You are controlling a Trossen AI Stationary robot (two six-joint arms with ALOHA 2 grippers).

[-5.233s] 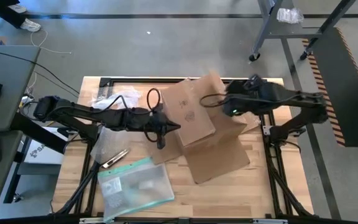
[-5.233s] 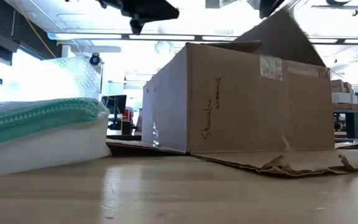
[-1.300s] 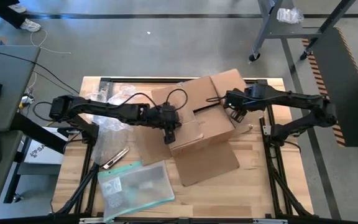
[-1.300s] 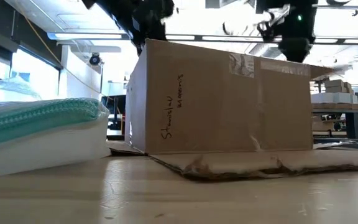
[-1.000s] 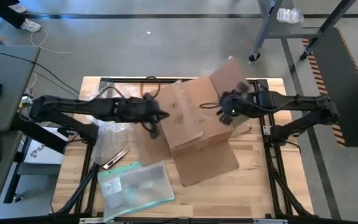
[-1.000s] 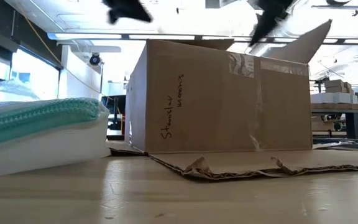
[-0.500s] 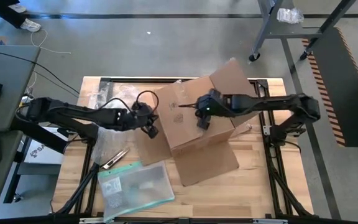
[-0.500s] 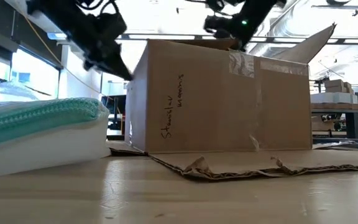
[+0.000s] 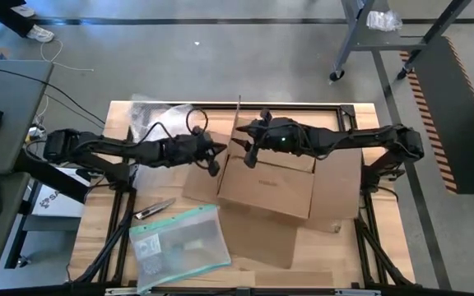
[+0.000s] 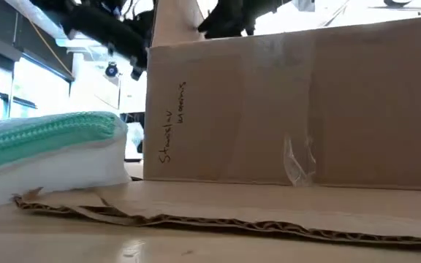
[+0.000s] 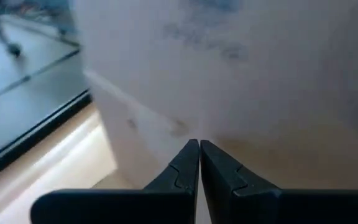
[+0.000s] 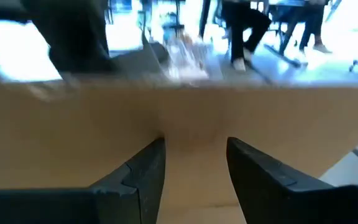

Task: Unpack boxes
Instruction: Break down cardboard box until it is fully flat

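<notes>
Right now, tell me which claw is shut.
The left claw: its fingers are pressed together beside the cardboard box. The right claw, at the box's rim, shows a clear gap between its fingers.

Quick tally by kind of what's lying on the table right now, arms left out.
Cardboard box: 1
Clear plastic pouch with teal edge: 1
Bubble wrap sheet: 1
Small silver tool: 1
Total: 4

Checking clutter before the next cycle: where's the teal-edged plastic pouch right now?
High view: the teal-edged pouch lies flat at the table's front left, just left of the cardboard box's spread bottom flap.
</notes>
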